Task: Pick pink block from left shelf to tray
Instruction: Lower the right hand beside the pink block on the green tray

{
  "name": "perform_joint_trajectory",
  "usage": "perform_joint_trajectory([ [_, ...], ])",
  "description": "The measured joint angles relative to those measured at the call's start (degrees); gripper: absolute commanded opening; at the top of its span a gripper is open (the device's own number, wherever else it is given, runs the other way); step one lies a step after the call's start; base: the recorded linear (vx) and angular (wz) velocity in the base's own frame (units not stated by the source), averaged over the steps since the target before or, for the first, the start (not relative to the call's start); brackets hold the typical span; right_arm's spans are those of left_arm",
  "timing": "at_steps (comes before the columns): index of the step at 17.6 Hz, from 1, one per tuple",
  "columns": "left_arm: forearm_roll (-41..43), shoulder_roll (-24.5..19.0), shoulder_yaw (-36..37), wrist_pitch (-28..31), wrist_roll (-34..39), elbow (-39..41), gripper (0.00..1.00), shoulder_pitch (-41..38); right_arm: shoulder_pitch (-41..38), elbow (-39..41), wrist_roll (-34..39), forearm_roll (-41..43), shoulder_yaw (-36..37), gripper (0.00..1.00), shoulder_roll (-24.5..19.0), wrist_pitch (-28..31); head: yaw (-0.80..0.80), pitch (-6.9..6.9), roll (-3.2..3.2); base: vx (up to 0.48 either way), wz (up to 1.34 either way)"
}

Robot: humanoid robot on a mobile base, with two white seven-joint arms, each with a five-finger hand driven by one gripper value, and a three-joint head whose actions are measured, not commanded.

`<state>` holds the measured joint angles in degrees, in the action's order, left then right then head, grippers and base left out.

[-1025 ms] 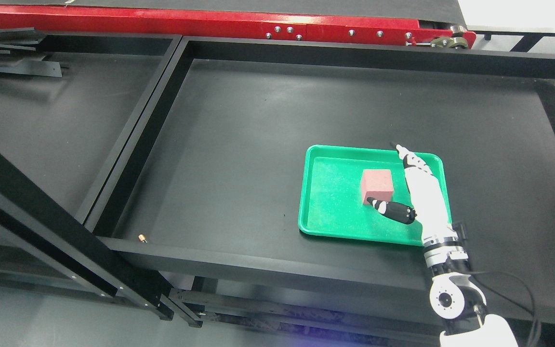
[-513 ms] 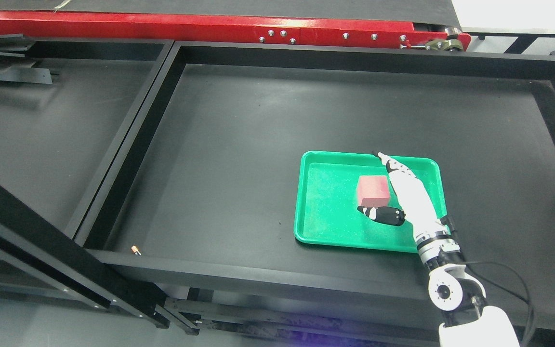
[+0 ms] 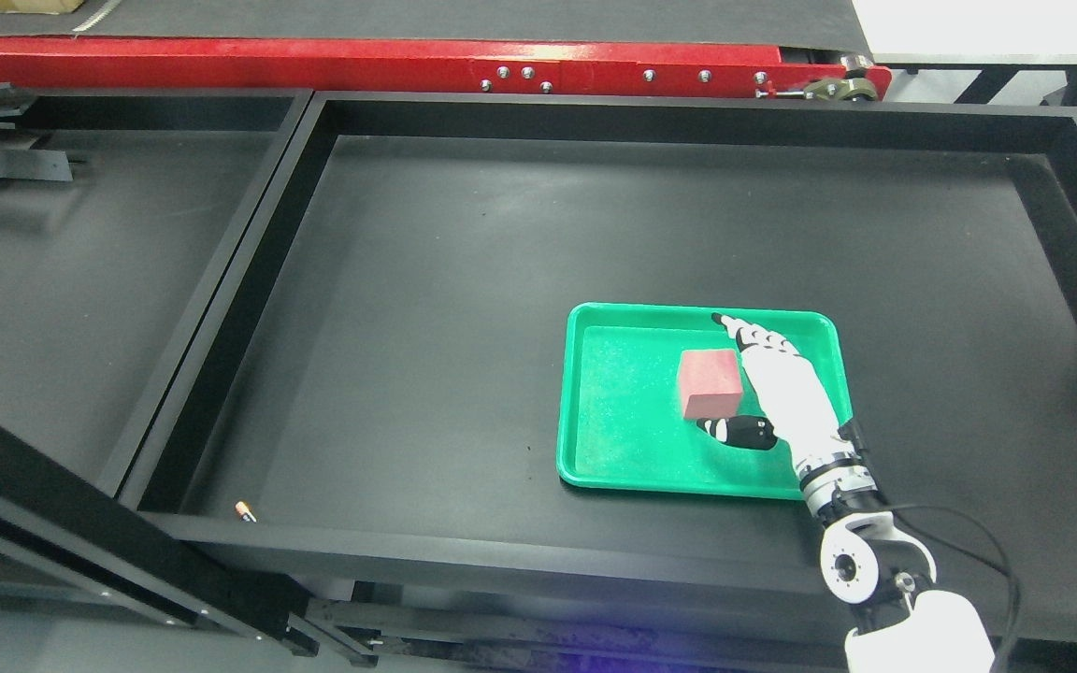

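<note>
We are looking at the small pink foam-like cube (image 3: 709,381) sitting flat on the floor of the shallow green plastic tray (image 3: 611,411), a bit right of the tray's middle, and the step in hand is reading as the open right hand coming down to grasp it. The right white-and-black robot hand (image 3: 763,393) is lying just beside the cube's right face, long fingers (image 3: 752,335) stretched flat past its far corner and the dark thumb (image 3: 735,432) pointing out under its near edge; it is looking open and gripping nothing, though we cannot tell whether the thumb is touching the cube. To grip it cleanly we are advising a move in further around the cube, guiding the thumb so it is not dragging the cube or tipping the light tray, which is resting on the big black walled shelf surface (image 3: 464,280). The left hand is not showing.
</note>
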<state>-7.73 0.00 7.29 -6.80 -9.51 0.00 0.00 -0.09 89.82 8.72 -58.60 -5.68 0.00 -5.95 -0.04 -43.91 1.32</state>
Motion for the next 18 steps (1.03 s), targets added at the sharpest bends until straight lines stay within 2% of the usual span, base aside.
perform_joint_trajectory([
  [18, 0.0, 0.0, 0.0, 0.0, 0.0, 0.0, 1.0, 0.0, 3.08, -4.15, 2.52, -1.26, -2.51, 0.99, 0.0, -2.4, 0.0, 0.0, 0.0, 0.05, -0.04],
])
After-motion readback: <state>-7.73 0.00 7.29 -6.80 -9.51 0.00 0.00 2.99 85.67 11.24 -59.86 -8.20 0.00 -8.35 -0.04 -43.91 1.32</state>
